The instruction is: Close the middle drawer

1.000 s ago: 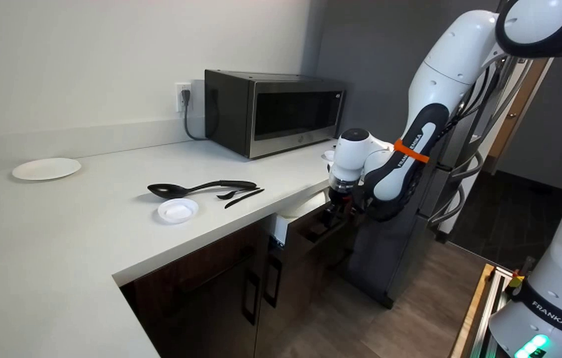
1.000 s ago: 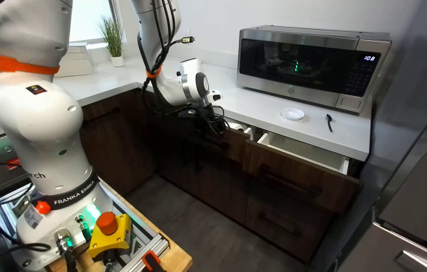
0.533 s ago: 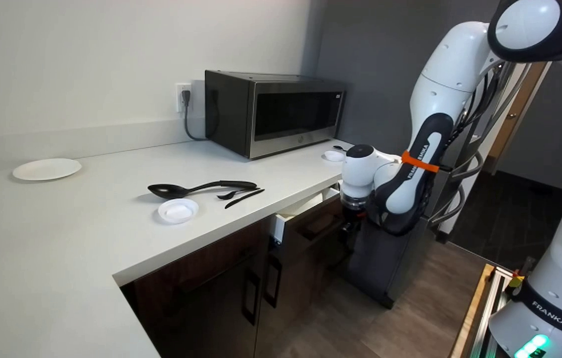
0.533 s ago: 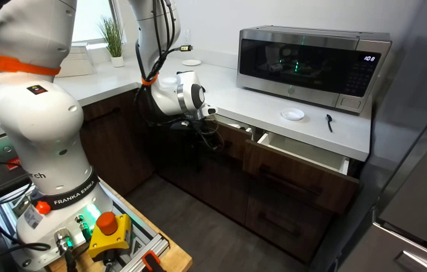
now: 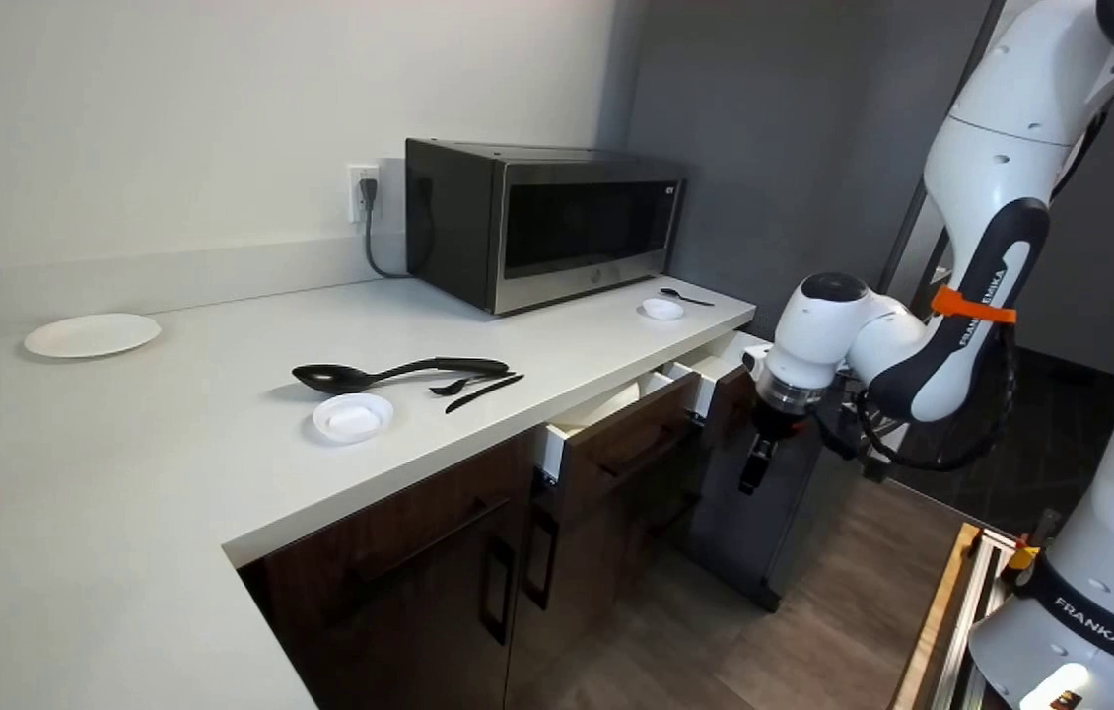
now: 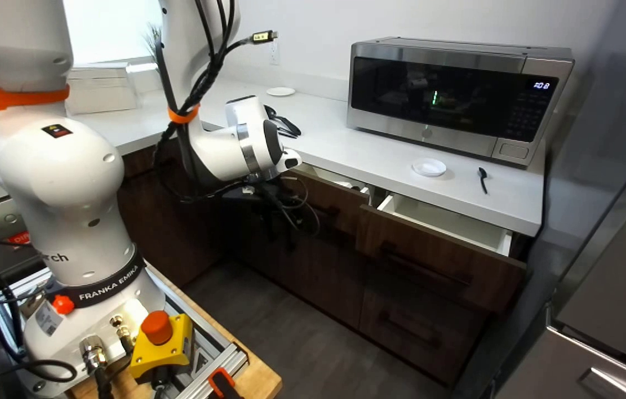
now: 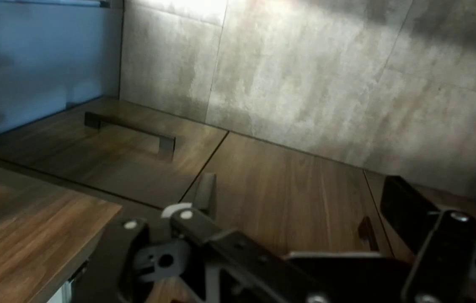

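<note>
The middle drawer (image 5: 631,444) has a dark brown wood front and a white box. It stands partly pulled out, with white plates inside. It also shows in an exterior view (image 6: 340,205), its near end hidden behind the arm. My gripper (image 5: 754,478) hangs low in front of the drawers, apart from them and pointing down. It also shows dark against the cabinet (image 6: 280,233). In the wrist view my gripper (image 7: 305,198) has its fingers spread wide with nothing between them, over a cabinet door (image 7: 288,185).
A neighbouring drawer (image 6: 440,266) beside the refrigerator also stands pulled out; its front (image 7: 31,235) shows in the wrist view. A microwave (image 6: 451,94), a small dish (image 6: 429,167) and a spoon (image 6: 482,180) sit on the counter (image 6: 390,160). Bar handles (image 5: 539,557) stick out below.
My gripper has drawn back from the middle drawer's front, toward the robot, uncovering the drawer. The drawer has not moved. The base light turned from green to white.
</note>
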Motion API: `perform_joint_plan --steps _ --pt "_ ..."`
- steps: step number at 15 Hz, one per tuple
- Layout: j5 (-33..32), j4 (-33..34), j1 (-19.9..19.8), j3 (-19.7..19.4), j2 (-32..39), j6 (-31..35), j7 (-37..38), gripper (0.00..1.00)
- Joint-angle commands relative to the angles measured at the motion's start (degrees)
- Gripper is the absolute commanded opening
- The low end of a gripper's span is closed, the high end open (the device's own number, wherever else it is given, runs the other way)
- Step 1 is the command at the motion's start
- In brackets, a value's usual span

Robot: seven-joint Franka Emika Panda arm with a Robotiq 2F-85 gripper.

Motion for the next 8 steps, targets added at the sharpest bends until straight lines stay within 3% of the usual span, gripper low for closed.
perform_joint_plan --steps 1,4,5,8 --pt "-1.56 0.06 -0.19 -0.79 -0.73 1.73 2.46 1.0" --pt "-2.61 0.41 -0.15 -1.55 -1.43 2.45 5.19 1.0" --pt "-4.76 1.83 0.25 -2.12 -0.75 6.01 7.44 1.0" --pt "-2.55 5.83 0.63 -1.96 4.69 15.24 9.73 1.0"
